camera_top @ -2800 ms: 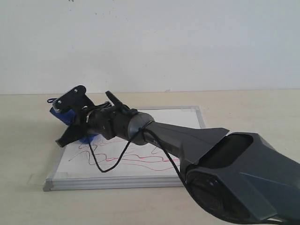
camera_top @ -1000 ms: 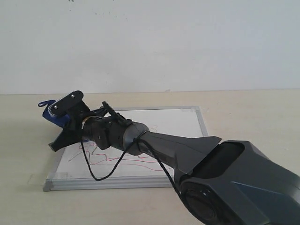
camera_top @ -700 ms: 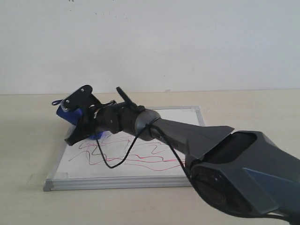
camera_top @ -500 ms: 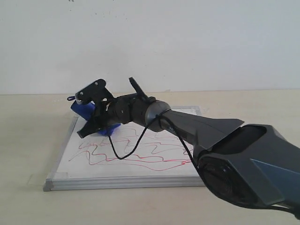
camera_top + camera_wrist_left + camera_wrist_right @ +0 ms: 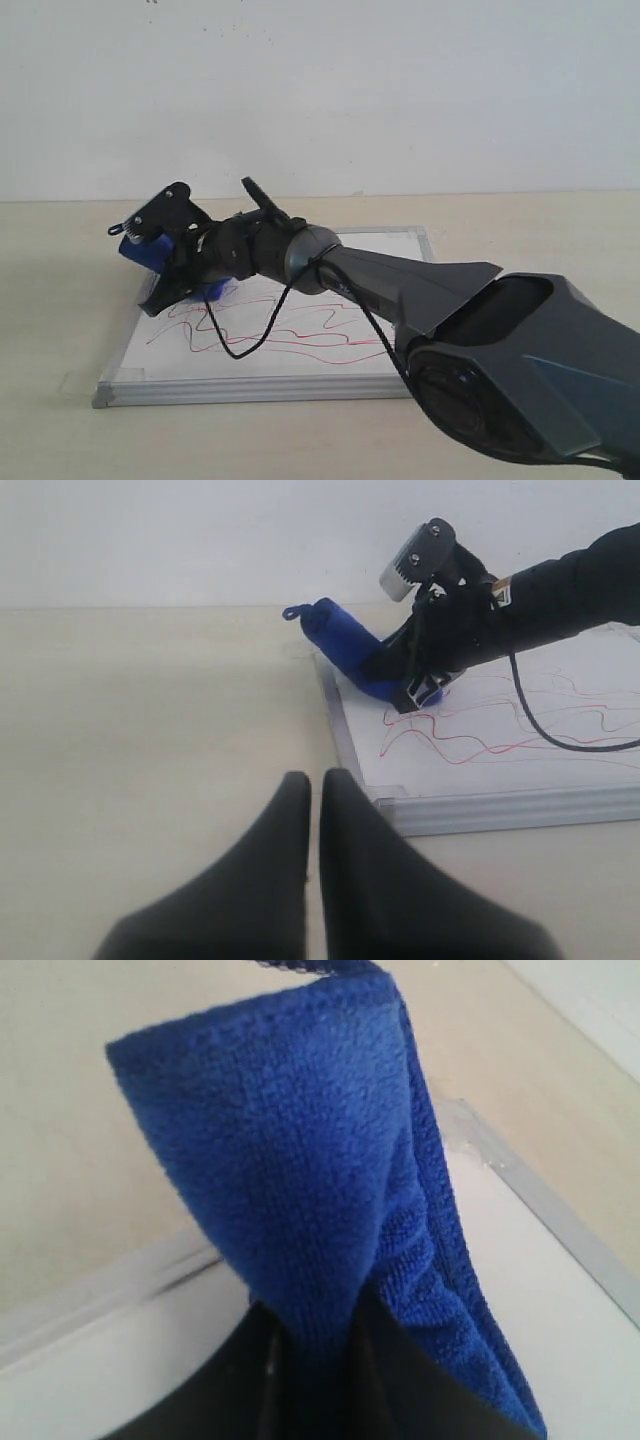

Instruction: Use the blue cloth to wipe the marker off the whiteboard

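Right gripper (image 5: 160, 262) pinching blue cloth (image 5: 138, 249) at whiteboard (image 5: 390, 252) left edge; open table (image 5: 60, 300) beyond.

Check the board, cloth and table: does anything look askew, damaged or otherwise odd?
Nothing stands out. The whiteboard lies flat and intact on the table, the marker scribbles are expected, and the right gripper pinches the blue cloth at the board's far-left corner.

One whiteboard (image 5: 250, 365), one blue cloth (image 5: 136, 250), one left gripper (image 5: 315, 778), one right gripper (image 5: 160, 252)
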